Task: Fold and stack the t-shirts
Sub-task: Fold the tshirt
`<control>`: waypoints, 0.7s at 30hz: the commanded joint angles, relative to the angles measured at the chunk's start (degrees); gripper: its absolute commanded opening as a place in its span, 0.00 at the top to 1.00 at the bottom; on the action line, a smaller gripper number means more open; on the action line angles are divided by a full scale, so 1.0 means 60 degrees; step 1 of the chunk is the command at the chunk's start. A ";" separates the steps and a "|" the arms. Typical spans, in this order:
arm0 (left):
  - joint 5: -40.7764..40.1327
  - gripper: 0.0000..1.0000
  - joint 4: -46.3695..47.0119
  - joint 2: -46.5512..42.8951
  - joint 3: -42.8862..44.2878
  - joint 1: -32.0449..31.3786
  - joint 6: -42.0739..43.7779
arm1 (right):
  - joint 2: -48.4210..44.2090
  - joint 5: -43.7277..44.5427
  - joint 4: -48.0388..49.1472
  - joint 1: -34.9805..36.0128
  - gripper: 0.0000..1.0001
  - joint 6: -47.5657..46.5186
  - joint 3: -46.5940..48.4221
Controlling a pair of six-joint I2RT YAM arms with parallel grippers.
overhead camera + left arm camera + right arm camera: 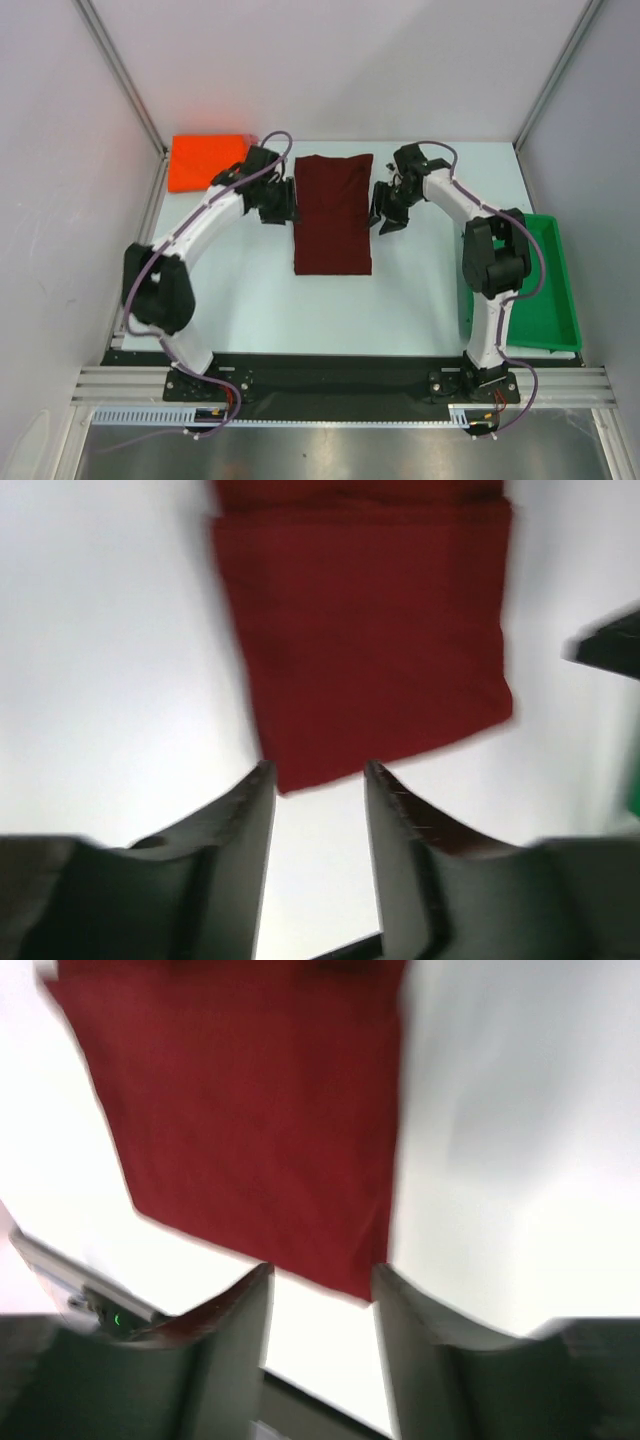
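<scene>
A dark maroon t-shirt (333, 213) lies flat as a long folded rectangle in the middle of the table; it also shows in the left wrist view (365, 630) and the right wrist view (250, 1110). A bright orange-red folded t-shirt (207, 160) lies at the back left corner. My left gripper (283, 205) is open and empty just left of the maroon shirt, apart from it (318, 770). My right gripper (383, 212) is open and empty just right of it (322, 1270). A bit of a pinkish shirt is in view at the right edge of the orange-red one.
A green plastic tray (548, 290) sits at the right edge of the table, beside the right arm. White walls and a metal frame enclose the table on three sides.
</scene>
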 commanded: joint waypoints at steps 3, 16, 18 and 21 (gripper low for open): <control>0.3522 0.62 0.3431 -0.1257 -0.3219 -0.0207 -0.0654 | -0.1037 -0.0584 0.0924 0.1071 0.69 0.0072 -0.1437; 0.3014 0.83 0.4210 0.0281 -0.4641 -0.0208 -0.1257 | -0.0846 -0.1803 0.3723 0.0662 1.00 0.0938 -0.4586; 0.2750 0.83 0.4255 0.0470 -0.4981 -0.0194 -0.1300 | -0.0745 -0.1977 0.4089 0.0530 1.00 0.0952 -0.5334; 0.2473 0.85 0.4343 0.0458 -0.5566 -0.0179 -0.1228 | -0.0860 -0.1906 0.4470 0.0369 1.00 0.0923 -0.6052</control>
